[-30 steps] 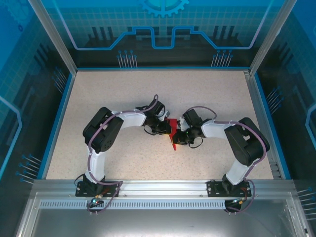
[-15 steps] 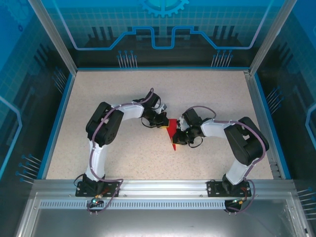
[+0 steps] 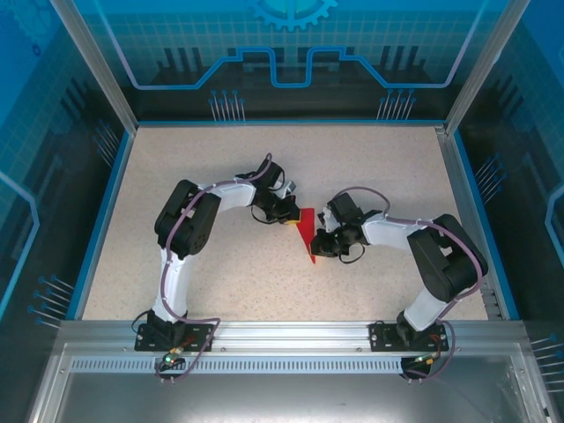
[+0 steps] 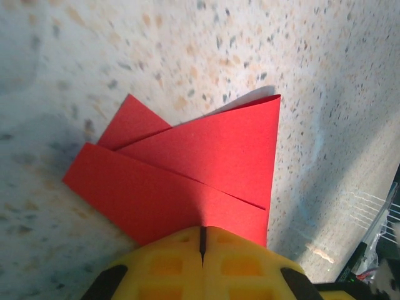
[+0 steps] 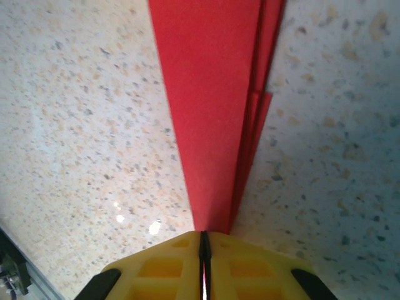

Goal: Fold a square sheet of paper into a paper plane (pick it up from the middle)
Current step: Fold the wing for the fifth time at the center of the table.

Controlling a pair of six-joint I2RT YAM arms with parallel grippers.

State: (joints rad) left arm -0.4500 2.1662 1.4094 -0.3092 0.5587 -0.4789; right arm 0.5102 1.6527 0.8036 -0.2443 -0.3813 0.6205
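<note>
At mid-counter, between the arms: bright red folded paper plane (image 3: 305,234), flat on speckled counter (image 3: 220,282). Left pincer (image 4: 202,245) shut tight, yellow pads over the plane's wide end. Right pincer (image 5: 203,248) opening, still just a narrow slit, tips at the narrowing end. Actual pinch on paper: cannot tell.

This looks like a robotics lab test cell. A speckled beige tabletop (image 3: 220,282) is boxed in by aluminium posts (image 3: 92,66) and blue see-through panels (image 3: 291,44) printed with a gear and circuit lines. The left arm (image 3: 187,231) and the right arm (image 3: 441,260) are bolted to a slotted metal rail (image 3: 282,333).
</note>
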